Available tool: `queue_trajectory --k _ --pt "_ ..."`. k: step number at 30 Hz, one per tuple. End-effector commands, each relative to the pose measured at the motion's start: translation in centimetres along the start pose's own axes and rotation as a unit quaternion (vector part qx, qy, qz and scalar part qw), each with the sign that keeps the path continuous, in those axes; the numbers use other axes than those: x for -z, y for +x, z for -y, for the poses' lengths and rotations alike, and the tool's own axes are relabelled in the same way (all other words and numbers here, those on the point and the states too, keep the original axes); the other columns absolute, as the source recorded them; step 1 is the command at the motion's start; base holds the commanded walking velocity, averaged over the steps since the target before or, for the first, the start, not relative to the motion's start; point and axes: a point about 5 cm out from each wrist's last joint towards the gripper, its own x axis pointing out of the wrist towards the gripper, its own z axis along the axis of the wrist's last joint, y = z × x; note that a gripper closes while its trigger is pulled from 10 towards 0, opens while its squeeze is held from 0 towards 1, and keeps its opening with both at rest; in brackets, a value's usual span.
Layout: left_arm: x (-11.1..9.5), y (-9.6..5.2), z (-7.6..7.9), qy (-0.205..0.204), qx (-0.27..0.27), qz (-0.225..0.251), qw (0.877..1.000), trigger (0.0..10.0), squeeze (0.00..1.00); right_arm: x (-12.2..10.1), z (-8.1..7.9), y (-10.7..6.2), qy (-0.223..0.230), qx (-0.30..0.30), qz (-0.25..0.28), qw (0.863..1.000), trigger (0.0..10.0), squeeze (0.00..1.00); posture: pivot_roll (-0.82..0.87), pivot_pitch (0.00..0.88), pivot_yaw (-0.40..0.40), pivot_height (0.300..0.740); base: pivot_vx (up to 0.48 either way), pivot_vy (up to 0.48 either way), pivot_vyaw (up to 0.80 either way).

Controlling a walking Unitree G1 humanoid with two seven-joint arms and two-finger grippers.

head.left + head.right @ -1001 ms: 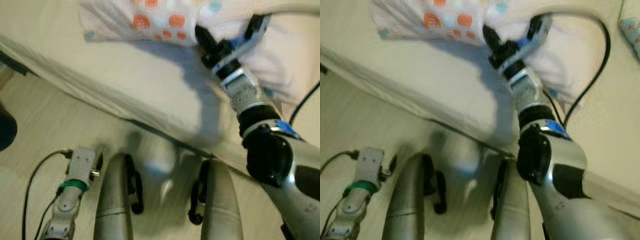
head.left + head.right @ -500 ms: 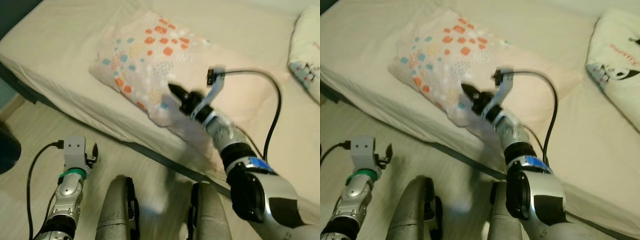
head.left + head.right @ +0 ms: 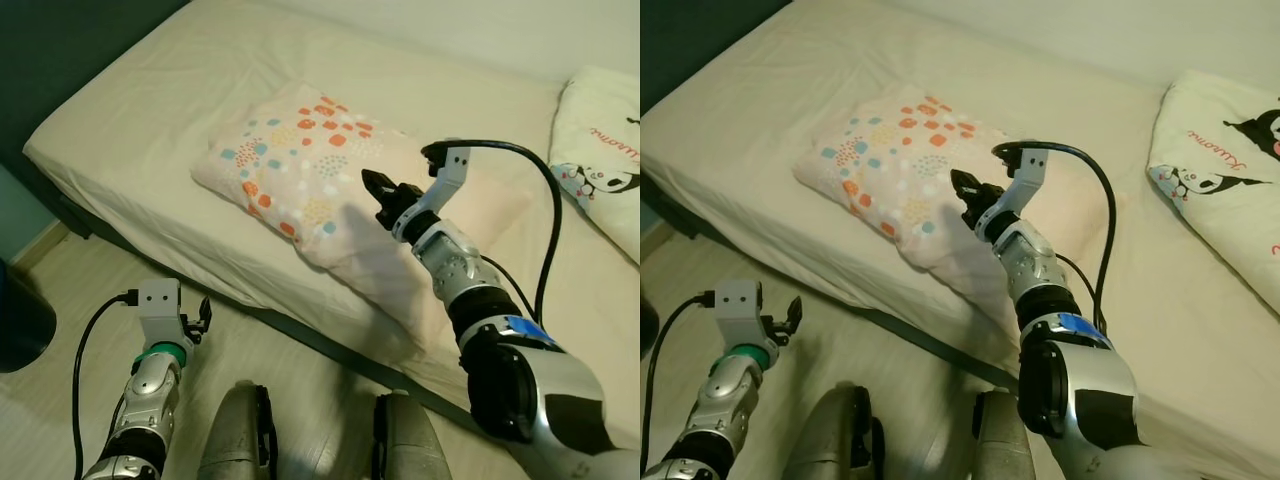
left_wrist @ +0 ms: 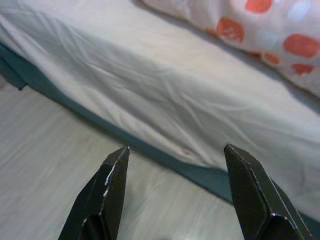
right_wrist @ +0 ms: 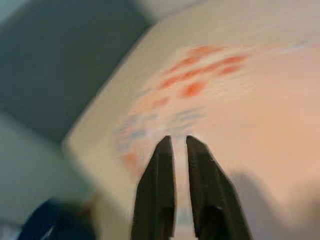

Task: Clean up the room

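Two pillows lie on the bed (image 3: 150, 110) in front of you. The spotted pillow (image 3: 300, 180), pale with orange and blue patches, sits near the bed's near edge, towards the left. The panda-print pillow (image 3: 600, 160) rests at the far right, close beside it. Your right gripper (image 3: 378, 190) hovers over the right half of the spotted pillow, its two black fingers (image 5: 157, 190) drawn almost together with just a thin slit between them and nothing held. A black cable (image 3: 540, 200) arcs up from that wrist. Your left gripper (image 4: 175, 150) hangs low on the left, over the pale floor (image 3: 60, 410) beside the bed, its fingers spread wide and empty, pointing at the bed's side and dark base.
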Motion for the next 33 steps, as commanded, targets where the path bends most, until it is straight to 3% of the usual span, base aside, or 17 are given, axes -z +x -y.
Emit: queue_trajectory --k 1,3,5,10,18,19,21,22,23,24,26,27,28,30,33 --pt "0.6 -0.3 -0.1 -0.011 -0.003 -0.008 1.000 10.0 0.00 0.2 1.1 -0.6 0.011 0.030 0.009 0.999 10.0 1.00 -0.04 0.027 0.041 0.641 0.000 0.000 0.00" --pt "0.6 -0.2 0.0 -0.016 0.005 -0.006 1.000 10.0 0.00 -0.5 3.4 -1.9 0.000 0.091 0.017 0.996 10.0 1.00 -0.06 0.037 0.046 0.641 0.000 0.000 0.00" --pt "0.6 -0.2 0.2 -0.019 0.011 -0.006 1.000 10.0 0.00 0.2 4.9 -3.1 -0.007 0.129 0.004 0.992 10.0 1.00 -0.06 0.042 0.047 0.641 0.000 0.000 0.00" --pt "0.6 -0.1 0.4 -0.024 0.019 -0.006 1.000 10.0 0.00 3.1 5.0 -4.1 0.009 0.136 -0.034 0.990 10.0 1.00 -0.07 0.054 0.052 0.641 0.000 0.000 0.00" --pt "0.6 -0.1 0.9 -0.029 0.035 -0.003 0.999 10.0 0.00 4.7 5.2 -4.8 0.013 0.151 -0.056 0.987 10.0 1.00 -0.07 0.064 0.047 0.641 0.000 0.000 0.00" --pt "0.7 -0.2 1.1 -0.032 0.040 -0.002 0.999 10.0 0.00 4.8 6.1 -5.5 0.004 0.181 -0.058 0.982 10.0 1.00 -0.07 0.068 0.048 0.641 0.000 0.000 0.00" --pt "0.7 -0.2 1.1 -0.032 0.040 -0.002 0.999 10.0 0.00 4.8 6.1 -5.5 0.004 0.181 -0.058 0.982 10.0 1.00 -0.07 0.068 0.048 0.641 0.000 0.000 0.00" --pt "0.8 -0.3 1.3 -0.033 0.045 -0.002 0.998 10.0 0.00 4.8 7.2 -6.5 -0.005 0.215 -0.060 0.975 10.0 1.00 -0.07 0.078 0.050 0.641 0.000 0.000 0.00" --pt "0.8 -0.3 1.3 -0.033 0.045 -0.002 0.998 10.0 0.00 4.8 7.2 -6.5 -0.005 0.215 -0.060 0.975 10.0 1.00 -0.07 0.078 0.050 0.641 0.000 0.000 0.00" --pt "1.1 -0.6 1.4 -0.034 0.051 -0.003 0.998 10.0 0.00 4.7 8.8 -8.0 -0.017 0.263 -0.063 0.963 10.0 1.00 -0.07 0.084 0.048 0.641 0.000 0.000 0.00" --pt "1.1 -0.6 1.4 -0.034 0.051 -0.003 0.998 10.0 0.00 4.7 8.8 -8.0 -0.017 0.263 -0.063 0.963 10.0 1.00 -0.07 0.084 0.048 0.641 0.000 0.000 0.00" --pt "1.3 -0.7 1.4 -0.034 0.055 -0.004 0.998 10.0 0.00 4.8 9.9 -9.3 -0.024 0.300 -0.066 0.951 10.0 1.00 -0.07 0.084 0.048 0.641 0.000 0.000 0.00" --pt "1.3 -0.7 1.4 -0.034 0.055 -0.004 0.998 10.0 0.00 4.8 9.9 -9.3 -0.024 0.300 -0.066 0.951 10.0 1.00 -0.07 0.084 0.048 0.641 0.000 0.000 0.00" --pt "1.8 -1.1 1.2 -0.035 0.056 -0.007 0.998 10.0 0.00 6.1 10.6 -10.9 0.023 0.313 -0.062 0.947 10.0 1.00 -0.07 0.101 0.050 0.641 0.000 0.000 0.00" --pt "1.8 -1.1 1.2 -0.035 0.056 -0.007 0.998 10.0 0.00 6.1 10.6 -10.9 0.023 0.313 -0.062 0.947 10.0 1.00 -0.07 0.101 0.050 0.641 0.000 0.000 0.00"
